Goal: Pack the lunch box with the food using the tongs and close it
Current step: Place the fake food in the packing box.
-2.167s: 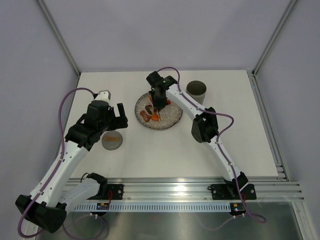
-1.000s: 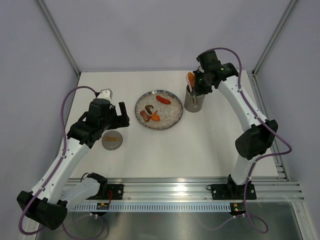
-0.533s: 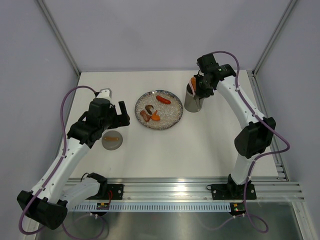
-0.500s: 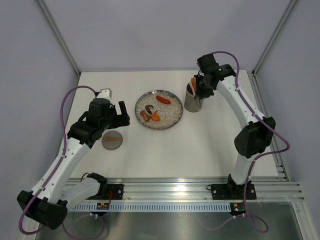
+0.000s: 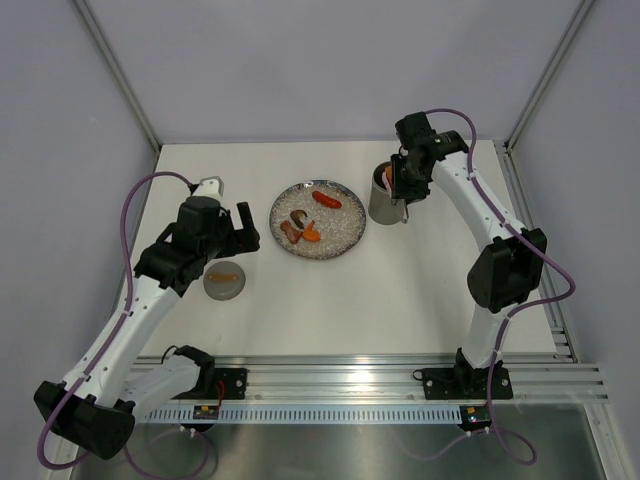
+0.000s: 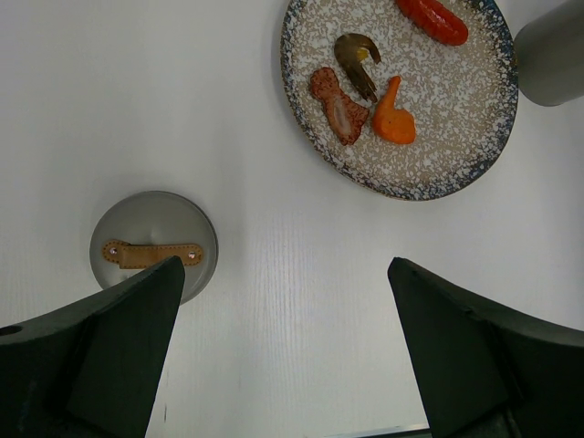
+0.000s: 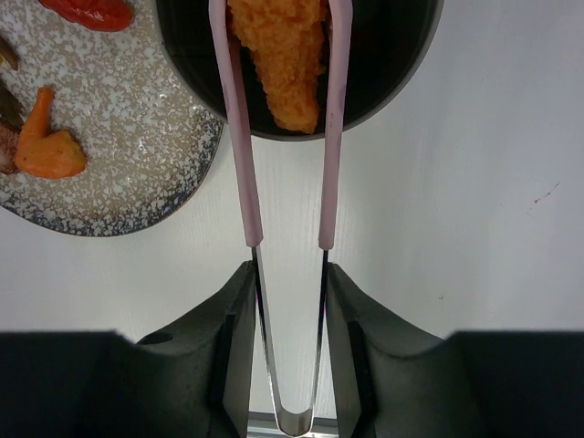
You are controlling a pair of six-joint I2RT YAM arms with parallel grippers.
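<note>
I'm dropping the orange food piece (image 7: 283, 64) into the lunch box (image 7: 374, 55), right gripper (image 7: 290, 310) pinching the tongs (image 7: 239, 164) (left gripper (image 6: 285, 265) idling, jaws spread); next, loosening until it falls.

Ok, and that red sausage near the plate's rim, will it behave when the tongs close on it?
The red sausage looks rounded and glossy, so it may roll on the plate if nudged. The tongs have narrow smooth arms, so it could squirt out; gripping across its middle seems safest. It's small, probably light.
</note>
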